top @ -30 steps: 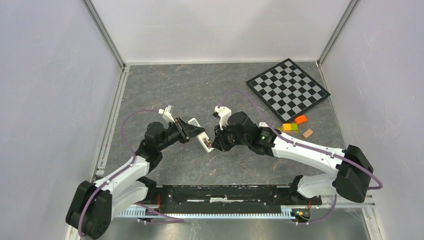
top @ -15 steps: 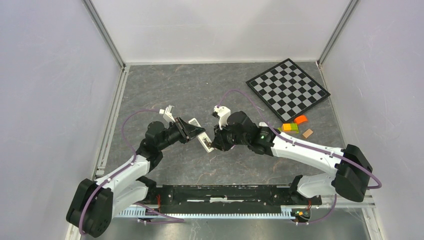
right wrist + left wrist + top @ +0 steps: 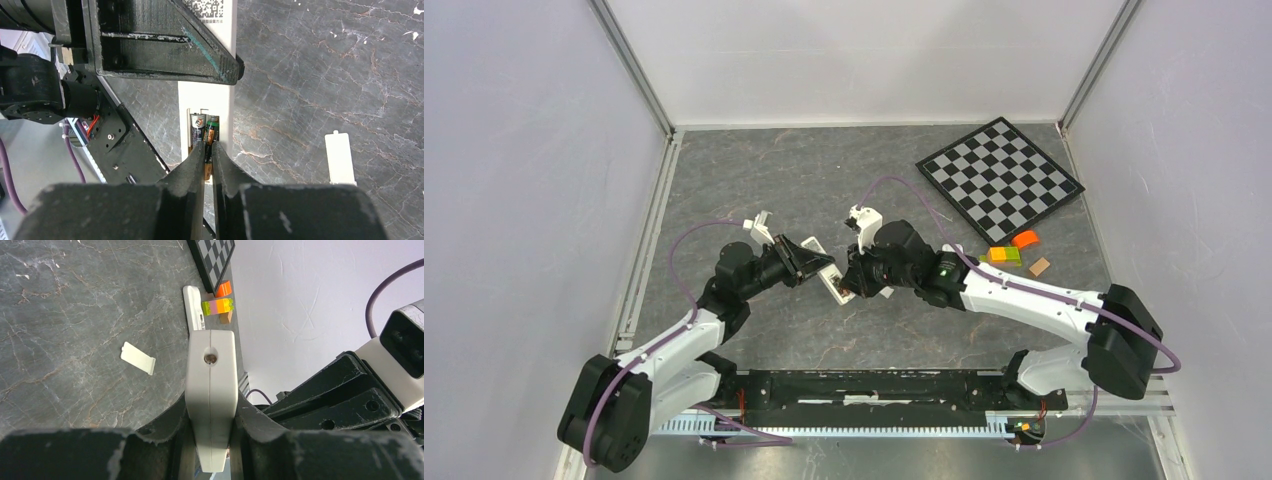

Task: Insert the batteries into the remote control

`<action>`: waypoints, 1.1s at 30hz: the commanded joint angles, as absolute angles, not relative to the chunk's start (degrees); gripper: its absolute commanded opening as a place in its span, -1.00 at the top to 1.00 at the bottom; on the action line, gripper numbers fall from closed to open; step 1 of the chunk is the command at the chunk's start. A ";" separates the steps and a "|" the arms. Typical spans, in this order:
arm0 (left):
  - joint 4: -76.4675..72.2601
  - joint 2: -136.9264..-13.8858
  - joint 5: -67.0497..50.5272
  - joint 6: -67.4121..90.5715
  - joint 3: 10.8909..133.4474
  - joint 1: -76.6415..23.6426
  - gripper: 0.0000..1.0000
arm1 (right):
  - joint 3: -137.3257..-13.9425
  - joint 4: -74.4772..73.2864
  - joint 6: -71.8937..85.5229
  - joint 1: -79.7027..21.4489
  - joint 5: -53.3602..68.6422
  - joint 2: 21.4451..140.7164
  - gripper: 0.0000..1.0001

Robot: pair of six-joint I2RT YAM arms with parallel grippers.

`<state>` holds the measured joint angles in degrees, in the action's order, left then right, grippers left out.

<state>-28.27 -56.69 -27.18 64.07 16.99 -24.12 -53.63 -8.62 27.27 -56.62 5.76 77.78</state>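
Observation:
My left gripper is shut on the white remote control, holding it above the table with its end pointing at the right arm. In the top view the left gripper and right gripper meet at the remote. The right wrist view shows the remote's open compartment with two batteries lying side by side. One battery lies on the left. The other battery, green and black, lies at the fingertips of my right gripper, which is shut.
The small white cover piece lies flat on the stone table, also seen as the cover. A chessboard lies at the back right. Coloured blocks and a slim white object lie beside it.
The right gripper's jaws have shut, and the right arm has edged slightly left toward the remote. The left arm keeps its hold unchanged.

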 commanded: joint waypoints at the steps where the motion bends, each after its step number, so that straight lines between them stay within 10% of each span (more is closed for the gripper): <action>1: -33.71 -55.98 -29.80 69.04 19.38 -24.12 0.96 | -55.04 -5.83 28.68 -56.58 3.64 78.85 0.75; 7: -33.24 -55.37 -29.41 69.89 19.34 -24.09 0.96 | -55.20 -5.12 29.97 -56.51 2.15 76.72 0.60; 23: -36.84 -53.73 -26.76 79.62 19.36 -24.04 0.96 | -42.35 6.27 43.12 -54.57 -1.72 59.68 -0.54; 33: -48.83 -54.74 -24.50 96.15 19.80 -24.20 0.96 | -32.87 27.67 54.41 -54.67 1.80 55.82 -0.75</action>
